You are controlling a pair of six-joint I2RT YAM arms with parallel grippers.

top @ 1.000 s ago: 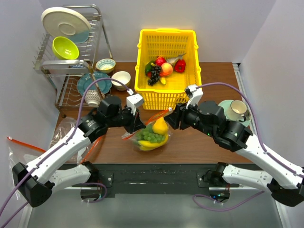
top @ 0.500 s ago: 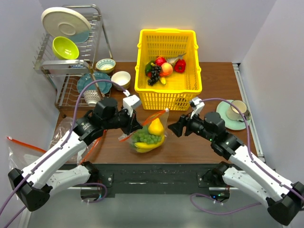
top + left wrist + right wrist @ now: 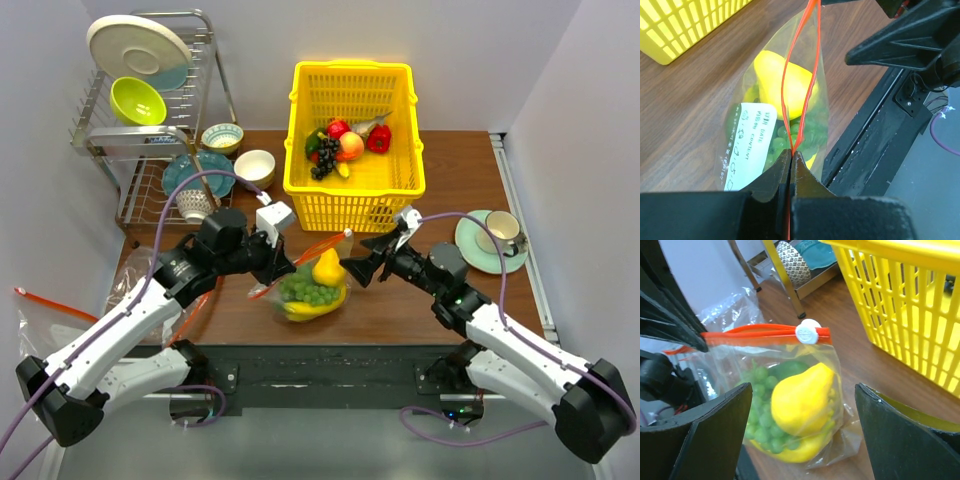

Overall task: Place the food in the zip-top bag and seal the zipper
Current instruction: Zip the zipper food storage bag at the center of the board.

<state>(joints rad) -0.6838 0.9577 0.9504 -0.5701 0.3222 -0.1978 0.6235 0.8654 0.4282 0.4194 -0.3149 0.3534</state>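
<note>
The clear zip-top bag (image 3: 312, 288) holds the food: a yellow pear-like fruit (image 3: 800, 395), green grapes (image 3: 759, 415), a yellow banana (image 3: 795, 454) and a green vegetable piece (image 3: 788, 369). It hangs above the table from its orange-red zipper (image 3: 318, 250). The two zipper lips still gape a little in the left wrist view (image 3: 812, 45). A white slider (image 3: 808, 331) sits at the zipper's right end. My left gripper (image 3: 790, 156) is shut on the zipper's left end. My right gripper (image 3: 804, 390) is open and empty, just right of the bag, not touching it.
A yellow basket (image 3: 350, 72) with more toy food stands behind the bag. A dish rack (image 3: 150, 120) and bowls are at the back left. A cup on a saucer (image 3: 497, 235) is at the right. Another crumpled clear bag (image 3: 140, 275) lies at the left.
My right gripper has opened wider by the bag's right end, and its arm has dropped lower. My left gripper has kept its hold, and the bag has shifted slightly left.
</note>
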